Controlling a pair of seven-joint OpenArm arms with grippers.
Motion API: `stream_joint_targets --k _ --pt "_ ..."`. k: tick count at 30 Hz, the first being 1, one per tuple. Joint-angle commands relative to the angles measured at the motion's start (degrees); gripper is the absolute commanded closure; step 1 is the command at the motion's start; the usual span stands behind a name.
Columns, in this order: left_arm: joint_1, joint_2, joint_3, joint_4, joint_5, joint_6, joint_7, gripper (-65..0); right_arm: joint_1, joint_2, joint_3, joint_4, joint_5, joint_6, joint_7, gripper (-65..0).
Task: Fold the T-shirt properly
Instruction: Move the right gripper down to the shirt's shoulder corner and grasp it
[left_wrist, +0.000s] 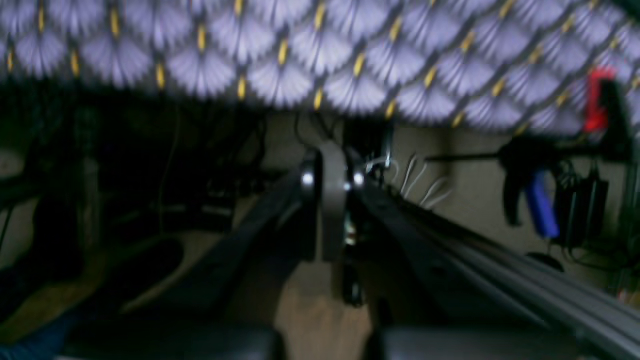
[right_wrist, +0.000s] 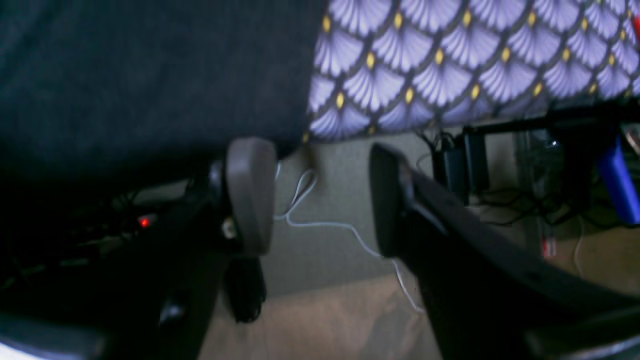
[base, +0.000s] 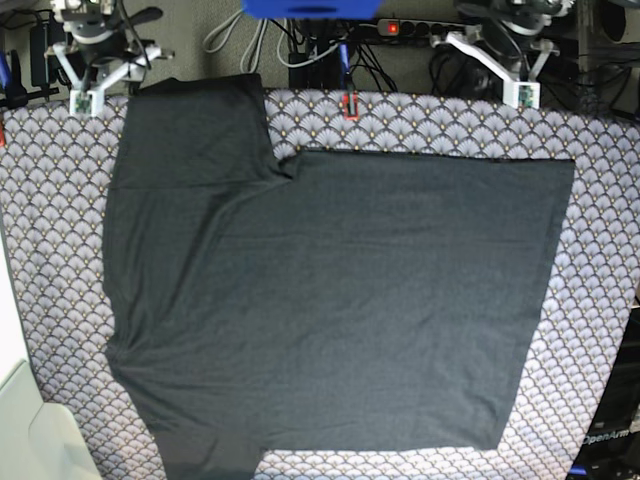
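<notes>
The dark charcoal T-shirt (base: 330, 300) lies spread flat on the scallop-patterned cloth (base: 600, 300), one sleeve (base: 190, 130) reaching the far edge at the left. In the right wrist view the T-shirt (right_wrist: 150, 75) fills the upper left, just above one finger pad (right_wrist: 250, 195). My right gripper (right_wrist: 320, 200) is open with nothing between its fingers, beyond the far edge by that sleeve (base: 88, 95). My left gripper (left_wrist: 332, 180) is shut on nothing, off the far right edge (base: 524, 93), facing the patterned cloth (left_wrist: 320, 50).
A red clamp (base: 350, 105) holds the cloth at the far edge; it also shows in the left wrist view (left_wrist: 597, 100) with a blue handle (left_wrist: 542, 205) below. Cables (right_wrist: 320, 220) lie on the floor behind the table. A white block (base: 40, 430) sits at the near left.
</notes>
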Motion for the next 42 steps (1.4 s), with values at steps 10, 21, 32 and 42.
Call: stream_joint_targets --k 10,21,32,42 --pt "-5.0 -1.7 -0.4 0.9 -0.1 -0.1 6.6 -14.9 8.6 0.3 1.6 0.4 0.2 9.1 -5.8 -33.7" --pt "-6.4 -1.7 -0.5 1.3 -0.1 -0.1 6.3 -18.0 17.0 0.4 7.6 -7.0 0.1 15.2 -11.9 -33.6" --pt "-6.3 -1.7 -0.5 1.4 -0.1 -0.1 6.4 -17.8 17.6 -0.5 9.5 -12.1 0.5 20.8 -12.0 -33.6" --pt "-5.9 -1.7 -0.5 1.7 -0.1 0.0 6.4 -17.8 15.2 -2.1 9.4 -11.9 3.7 25.2 -12.6 -33.6"
